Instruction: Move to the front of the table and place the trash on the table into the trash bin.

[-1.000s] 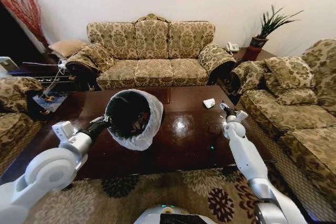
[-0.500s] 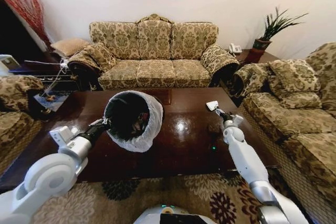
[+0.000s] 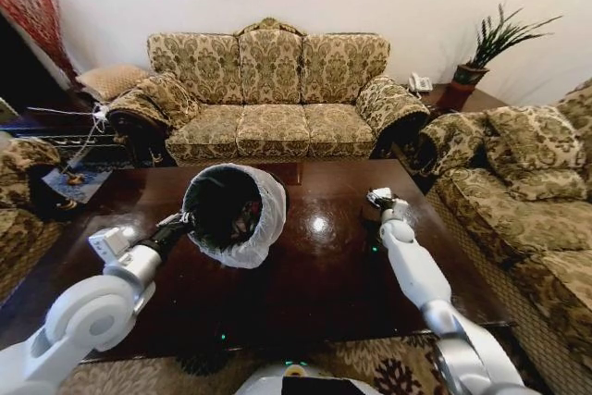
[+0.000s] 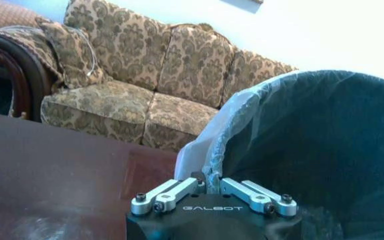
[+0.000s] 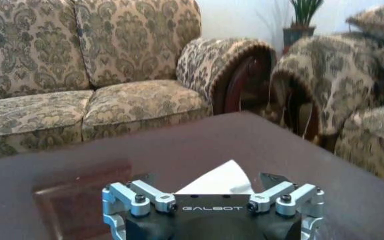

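The trash bin (image 3: pixel 231 215), black inside with a white bag over its rim, hangs tilted above the dark table (image 3: pixel 324 275), its mouth facing me. My left gripper (image 3: pixel 183 222) is shut on the near rim; the left wrist view shows that gripper (image 4: pixel 209 182) pinching the bag's edge (image 4: pixel 232 115). Some trash (image 3: pixel 246 219) lies inside the bin. A white paper scrap (image 3: pixel 376 195) lies on the table's right part. My right gripper (image 3: pixel 381 201) stands open over it, and in the right wrist view the scrap (image 5: pixel 222 177) sits between the spread fingers of that gripper (image 5: pixel 205 189).
A patterned sofa (image 3: pixel 268 90) stands behind the table and another sofa (image 3: pixel 527 191) at the right. An armchair (image 3: pixel 23 191) stands at the left. A potted plant (image 3: pixel 467 67) is on a corner stand. The rug (image 3: pixel 388 367) shows near the table's front edge.
The camera has shifted forward toward the table. My right gripper has moved left onto the white scrap. The left gripper keeps holding the bin in the same place.
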You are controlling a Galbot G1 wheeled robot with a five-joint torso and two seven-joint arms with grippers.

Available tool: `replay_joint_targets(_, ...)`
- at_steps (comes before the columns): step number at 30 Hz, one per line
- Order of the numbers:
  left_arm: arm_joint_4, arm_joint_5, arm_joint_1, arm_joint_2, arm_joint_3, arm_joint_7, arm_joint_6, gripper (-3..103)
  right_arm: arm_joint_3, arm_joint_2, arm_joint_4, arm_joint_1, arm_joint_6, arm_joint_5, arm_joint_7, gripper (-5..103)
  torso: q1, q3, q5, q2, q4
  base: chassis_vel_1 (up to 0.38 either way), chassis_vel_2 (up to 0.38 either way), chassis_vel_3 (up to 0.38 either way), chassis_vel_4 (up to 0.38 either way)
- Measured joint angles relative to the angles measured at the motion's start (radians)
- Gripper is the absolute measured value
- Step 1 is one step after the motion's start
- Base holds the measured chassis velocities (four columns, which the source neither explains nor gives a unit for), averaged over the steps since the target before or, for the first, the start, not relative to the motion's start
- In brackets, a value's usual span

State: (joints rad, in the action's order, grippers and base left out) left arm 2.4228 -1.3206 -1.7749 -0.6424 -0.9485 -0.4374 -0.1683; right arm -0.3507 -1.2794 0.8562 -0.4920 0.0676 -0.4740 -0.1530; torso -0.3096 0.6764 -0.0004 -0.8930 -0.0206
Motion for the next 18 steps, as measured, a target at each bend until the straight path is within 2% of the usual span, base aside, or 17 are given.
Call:
replay_joint_targets(2, 0.000, 0.003, -0.003, -0.003, 0.000, 0.001, 0.001, 0, 0.001, -0.001, -0.004, 0.004, 0.024, -0.018, 0.001, 101, 0.000, 0.000, 0.0000, 0.000, 0.0000, 0.047, -0.031, -0.029, 0.055)
replay_joint_targets(3, -0.003, 0.007, -0.004, -0.004, 0.000, 0.003, 0.002, 0, 0.001, -0.002, -0.018, 0.009, 0.044, -0.038, 0.001, 94, 0.000, 0.000, 0.0003, 0.000, 0.0001, 0.000, 0.000, 0.000, 0.000)
replay_joint_targets(6, -0.007, 0.009, -0.004, -0.004, 0.000, 0.003, 0.004, 0, 0.001, -0.003, -0.037, 0.017, 0.054, -0.055, 0.002, 89, -0.001, 0.001, 0.0005, 0.000, 0.0001, 0.000, 0.000, 0.000, 0.000)
replay_joint_targets(9, -0.011, 0.009, 0.000, -0.003, 0.004, 0.004, 0.005, 0, 0.000, -0.007, -0.072, 0.039, 0.070, -0.087, 0.006, 72, -0.002, 0.001, 0.0003, 0.000, 0.0004, 0.000, 0.000, 0.000, 0.000)
replay_joint_targets(10, -0.011, 0.009, 0.000, -0.003, 0.004, 0.004, 0.005, 0, 0.000, -0.007, -0.072, 0.039, 0.070, -0.087, 0.006, 72, -0.002, 0.001, 0.0003, 0.000, 0.0004, 0.000, 0.000, 0.000, 0.000)
replay_joint_targets(12, -0.011, 0.009, -0.001, -0.002, 0.006, 0.005, 0.005, 0, -0.002, -0.014, -0.098, 0.058, 0.072, -0.090, 0.009, 61, -0.002, 0.001, 0.0002, 0.000, 0.0004, 0.000, 0.000, 0.000, 0.000)
replay_joint_targets(13, -0.011, 0.009, -0.001, -0.002, 0.006, 0.005, 0.005, 0, -0.002, -0.014, -0.098, 0.058, 0.072, -0.090, 0.009, 61, -0.002, 0.001, 0.0002, 0.000, 0.0004, 0.000, 0.000, 0.000, 0.000)
replay_joint_targets(15, -0.008, 0.009, -0.006, -0.003, 0.002, 0.005, 0.007, 0, -0.004, -0.018, -0.111, 0.064, 0.078, -0.096, 0.009, 50, -0.001, 0.001, 0.0002, 0.000, 0.0001, 0.000, 0.000, 0.000, 0.000)
replay_joint_targets(18, -0.007, 0.009, -0.011, -0.003, -0.004, 0.005, 0.010, 0, -0.005, -0.017, -0.116, 0.064, 0.080, -0.105, 0.009, 44, -0.001, 0.001, 0.0000, 0.000, 0.0002, 0.000, 0.000, 0.000, 0.000)
